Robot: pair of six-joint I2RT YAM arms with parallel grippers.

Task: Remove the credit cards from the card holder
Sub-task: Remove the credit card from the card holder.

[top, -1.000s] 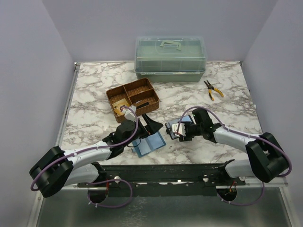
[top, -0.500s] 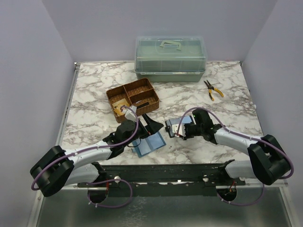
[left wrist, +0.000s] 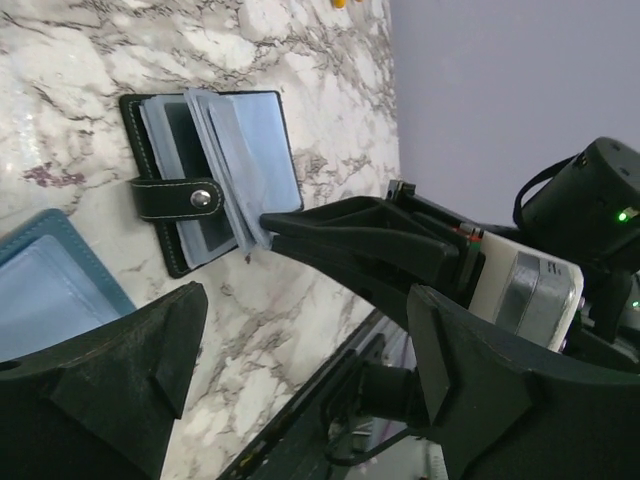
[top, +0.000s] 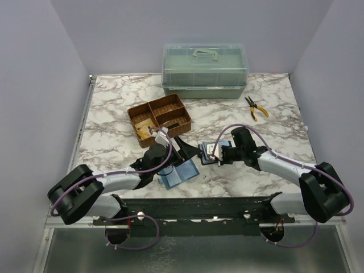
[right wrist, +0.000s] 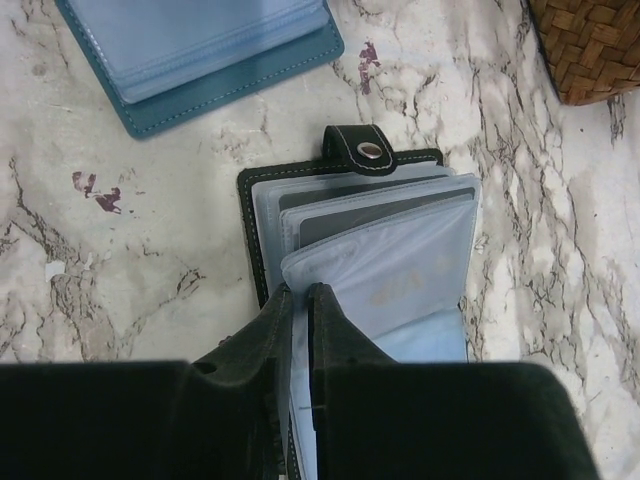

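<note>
The black card holder (top: 208, 152) lies open on the marble, snap tab (right wrist: 362, 150) out to one side and clear sleeves fanned up. A dark credit card (right wrist: 370, 212) shows inside one sleeve. My right gripper (right wrist: 298, 292) is shut, pinching the near edge of one clear sleeve (right wrist: 400, 270); in the top view this right gripper (top: 218, 154) sits at the holder's right side. My left gripper (top: 177, 161) hangs open just left of the holder, above the light-blue folder. Seen from the left wrist, the card holder (left wrist: 215, 190) lies beyond the wide-apart left gripper (left wrist: 305, 300).
A light-blue flat folder (top: 179, 172) lies open left of the holder, also in the right wrist view as the folder (right wrist: 210, 50). A woven basket (top: 159, 116) stands behind it. A green lidded box (top: 205, 71) and yellow pliers (top: 256, 108) are at the back.
My right gripper has closed on a sleeve of the card holder. The left arm's elbow has shifted right; its gripper stays open.
</note>
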